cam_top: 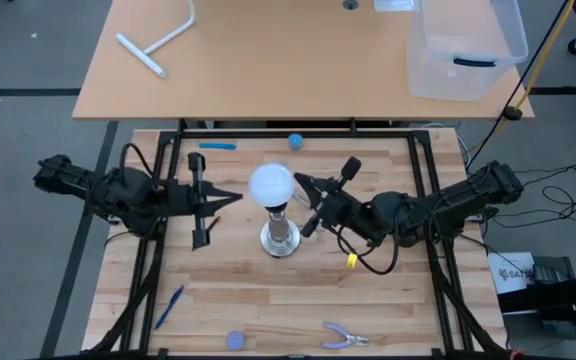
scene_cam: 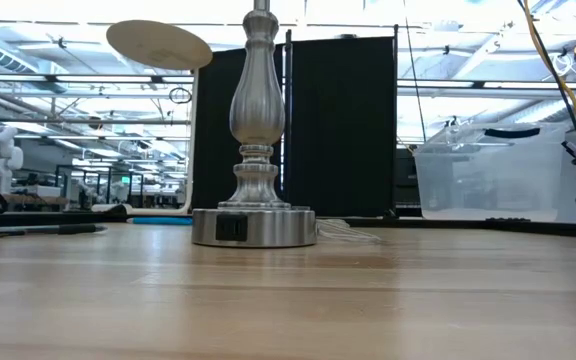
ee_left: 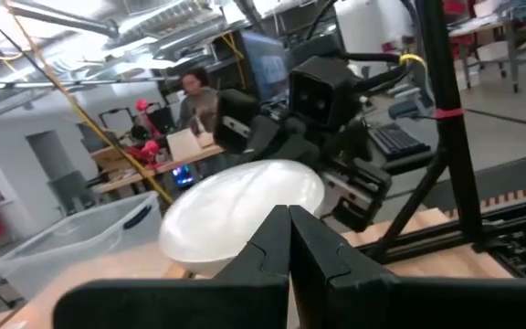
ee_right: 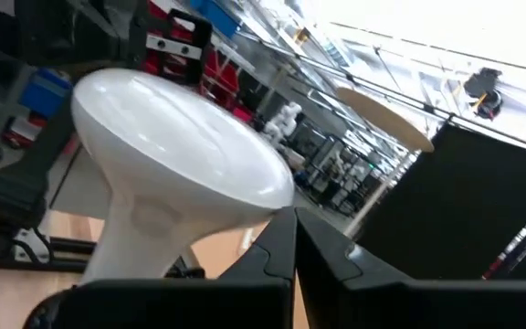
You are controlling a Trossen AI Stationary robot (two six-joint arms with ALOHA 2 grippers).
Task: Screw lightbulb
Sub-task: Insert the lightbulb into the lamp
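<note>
The bulb (cam_top: 271, 184) sits atop the lamp stand (cam_top: 280, 238) at the counter's (cam_top: 388, 310) centre. The left end effector (cam_top: 234, 197), fingers pressed together and empty, is at its 9 o'clock; the right end effector (cam_top: 299, 181), likewise closed and empty, at 3. A clear bin (cam_top: 465, 45) at 1 o'clock has a dark handle (cam_top: 473, 61).

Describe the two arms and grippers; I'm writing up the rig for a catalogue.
Both arms are black and jointed, with black cables looped along them. The left gripper and right gripper each end in two dark, flat, tapered fingers. A small yellow tag hangs by the right arm's cable.
</note>
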